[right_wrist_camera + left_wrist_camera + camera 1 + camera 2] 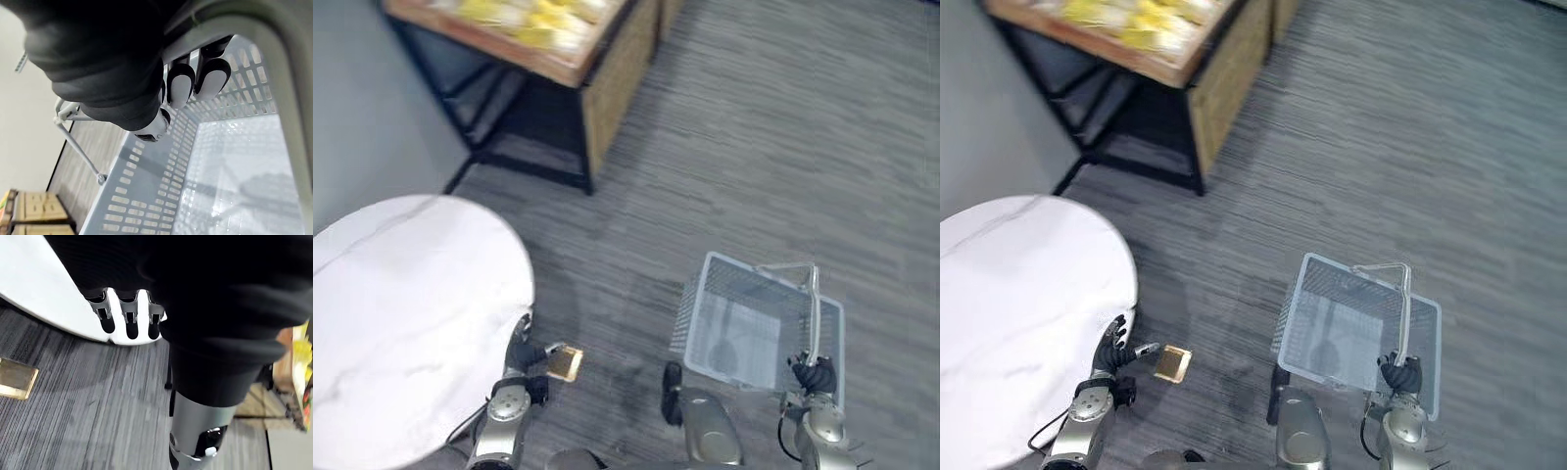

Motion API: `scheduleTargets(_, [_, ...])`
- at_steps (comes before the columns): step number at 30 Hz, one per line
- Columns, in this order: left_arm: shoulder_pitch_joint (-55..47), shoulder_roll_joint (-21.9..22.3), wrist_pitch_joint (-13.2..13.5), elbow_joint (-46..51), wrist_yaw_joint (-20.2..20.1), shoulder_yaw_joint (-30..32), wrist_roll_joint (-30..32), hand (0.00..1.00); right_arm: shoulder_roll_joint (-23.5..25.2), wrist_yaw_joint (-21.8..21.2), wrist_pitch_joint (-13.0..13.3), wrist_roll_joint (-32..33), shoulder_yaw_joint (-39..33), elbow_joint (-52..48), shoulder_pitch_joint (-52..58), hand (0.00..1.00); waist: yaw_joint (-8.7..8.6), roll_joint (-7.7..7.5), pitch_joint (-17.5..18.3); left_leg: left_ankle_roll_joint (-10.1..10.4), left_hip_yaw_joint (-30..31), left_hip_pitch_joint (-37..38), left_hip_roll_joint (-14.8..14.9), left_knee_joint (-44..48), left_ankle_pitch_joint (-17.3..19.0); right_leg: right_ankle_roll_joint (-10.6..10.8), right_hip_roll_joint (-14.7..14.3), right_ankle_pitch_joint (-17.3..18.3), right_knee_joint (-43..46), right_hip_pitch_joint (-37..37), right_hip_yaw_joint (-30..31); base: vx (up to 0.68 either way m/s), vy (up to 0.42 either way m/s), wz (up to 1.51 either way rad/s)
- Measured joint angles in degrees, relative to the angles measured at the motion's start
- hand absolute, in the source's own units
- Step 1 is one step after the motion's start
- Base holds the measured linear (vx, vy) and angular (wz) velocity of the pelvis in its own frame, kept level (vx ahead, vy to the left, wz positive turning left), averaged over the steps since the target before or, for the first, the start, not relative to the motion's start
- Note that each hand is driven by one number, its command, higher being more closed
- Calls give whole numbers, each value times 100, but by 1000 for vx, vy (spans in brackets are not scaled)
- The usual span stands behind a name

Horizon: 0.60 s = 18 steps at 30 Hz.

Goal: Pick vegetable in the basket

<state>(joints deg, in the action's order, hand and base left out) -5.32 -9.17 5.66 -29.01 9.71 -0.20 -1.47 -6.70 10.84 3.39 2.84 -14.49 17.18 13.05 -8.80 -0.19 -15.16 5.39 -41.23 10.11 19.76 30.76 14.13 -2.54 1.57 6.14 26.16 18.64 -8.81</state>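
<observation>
Holding the basket: the right hand point(815, 374) has its fingers point(180, 88) curled tight round the handle point(814, 311), and they're wrapped right over the bar in the right wrist view.
Basket: a pale grey slotted basket point(691, 315) hangs from that hand at the robot's lower right, above the floor point(754, 147), with its handle standing up over the open top.
Left hand: the left hand point(520, 353) sits low on the robot's left, just beside the edge of the round white worktop point(401, 313). Its fingers point(131, 319) hang loose and apart in a row, clamped on nothing.
Near the left hand: a small tan square point(565, 363) lies flat on the floor, clear of the fingertips. They don't touch it.
Vegetables: yellow produce point(540, 18) lies heaped on a wooden stand point(607, 73) at the far upper left, well apart from both hands and from the basket. It's too blurred to say what kind it is.
Worktop: white with faint grey veining, it lies to the left of the left hand.
</observation>
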Motion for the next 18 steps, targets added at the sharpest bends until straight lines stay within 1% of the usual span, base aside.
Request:
scheduleTargets(1, [-26, 35, -2, 0, -54, -57, 1, 0, -39, -1, -17, -3, 60, 1, 61, 100, 13, 18, -11, -507, 387, -154, 225, 872, -488, -80, -167, 154, 29, -214, 220, 315, -200, -120])
scheduleTargets(2, [-90, 55, 1, 14, -85, -83, -7, 0, -101, 10, -33, -11, 152, 3, 94, 100, 34, 9, -25, -478, 1155, -508, 289, 1724, -966, -169, -241, 241, -127, -503, 526, 309, -145, -119])
scheduleTargets(3, [-117, 78, 11, 27, -84, -87, -16, 0, -139, 17, -44, -12, 182, 3, 80, 100, 54, -30, -51, -298, 1509, -756, 217, 2117, -681, -254, -302, 298, -209, -619, 667, 298, -62, -108])
scheduleTargets(4, [-123, 94, 31, 38, -83, -89, -16, 0, -164, 22, -61, -11, 236, 3, 49, 100, 106, -4, -59, -131, 1915, -1148, 42, 2511, -302, -306, -334, 327, -326, -799, 876, 294, 14, -107])
scheduleTargets(5, [-171, 106, 39, 102, -80, -102, -68, 0, -164, 23, -76, -14, 251, 2, 52, 100, 225, -49, -93, -170, 2363, -1688, -326, 2503, 52, -354, -339, 364, -555, -1161, 1131, 381, 16, -98])
scheduleTargets(6, [-240, 101, 44, 202, -80, -115, -75, 0, -161, 24, -86, -19, 260, 2, 55, 100, 286, -50, -96, -194, 2462, -1862, -463, 2319, 118, -364, -341, 381, -650, -1300, 1214, 332, 35, -88])
scheduleTargets(7, [-354, 95, 57, 430, -76, -169, -93, 0, -166, 28, -98, -20, 262, 0, 60, 100, 363, -54, -98, -230, 2603, -2178, -706, 1719, 144, -348, -329, 423, -825, -1558, 1343, 401, 108, -51])
scheduleTargets(8, [-469, 98, 102, 649, -73, -191, -131, 0, -174, 40, -105, -22, 298, -4, 32, 100, 403, -41, -103, -180, 2747, -2455, -983, 863, 115, -314, -275, 512, -973, -1752, 1400, 326, 124, -39])
scheduleTargets(9, [-503, 102, 114, 724, -71, -200, -131, 0, -186, 59, -105, -26, 318, -15, 26, 100, 434, -41, -104, -107, 2808, -2534, -1117, 379, 55, -299, -240, 575, -1004, -1829, 1432, 421, 182, -29])
scheduleTargets(10, [-516, 130, 115, 838, -65, -201, -132, 0, -277, 87, -106, -29, 330, -28, 21, 100, 517, -36, -102, 116, 2875, -2640, -1365, -674, -163, -226, -194, 708, -1049, -1949, 1532, 312, 148, -28])
scheduleTargets(11, [-523, 133, 116, 892, -47, -200, -132, 0, -346, 117, -107, -35, 332, -28, 9, 100, 561, 4, -85, 130, 2878, -2687, -1436, -1156, -319, -173, -189, 800, -1048, -1989, 1577, 442, 214, -39])
scheduleTargets(12, [-521, 136, 118, 951, 29, -196, -133, 0, -443, 145, -113, -114, 375, -27, -6, 100, 628, 77, -62, -13, 2869, -2746, -1491, -1555, -685, -101, -198, 1008, -1024, -2104, 1671, 520, 267, -45])
scheduleTargets(13, [-531, 119, 118, 984, 79, -190, -131, 0, -438, 136, -119, -177, 420, -31, -7, 100, 666, 19, 39, -201, 2789, -2744, -1593, -1319, -946, -36, -55, 1270, -968, -2204, 1794, 563, 287, -35])
scheduleTargets(14, [-557, 106, 117, 1051, 86, -186, -131, 0, -434, 131, -119, -199, 459, -31, -2, 100, 675, -73, 86, -287, 2752, -2748, -1710, -1180, -893, 20, 85, 1401, -929, -2269, 1788, 756, 310, -29])
scheduleTargets(15, [-601, 159, 122, 1210, 80, -185, -126, 0, -414, 126, -117, -314, 482, -34, 65, 100, 659, -303, 215, -768, 2638, -2693, -2055, -961, -608, 526, 385, 1635, 313, -1883, 1659, 758, 259, -6])
scheduleTargets(16, [-586, 189, 118, 1250, 90, -185, -122, 0, -403, 125, -129, -359, 479, -31, -8, 100, 641, -309, 209, -898, 2627, -2613, -2113, -878, -515, 878, 447, 1548, 938, -1659, 1627, 631, 197, -5])
scheduleTargets(17, [-585, 201, 116, 1288, 94, -198, -116, 0, -375, 125, -152, -392, 475, -31, -21, 100, 607, -315, 205, -996, 2631, -2488, -2183, -836, -407, 1336, 506, 1368, 1577, -1448, 1623, 481, 148, 9])
scheduleTargets(18, [-575, 199, 114, 1312, 125, -205, -111, 0, -327, 124, -174, -408, 478, -16, -10, 100, 564, -312, 203, -1094, 2634, -2220, -2246, -829, -247, 1808, 598, 1059, 2491, -1155, 1608, 496, 126, 13])
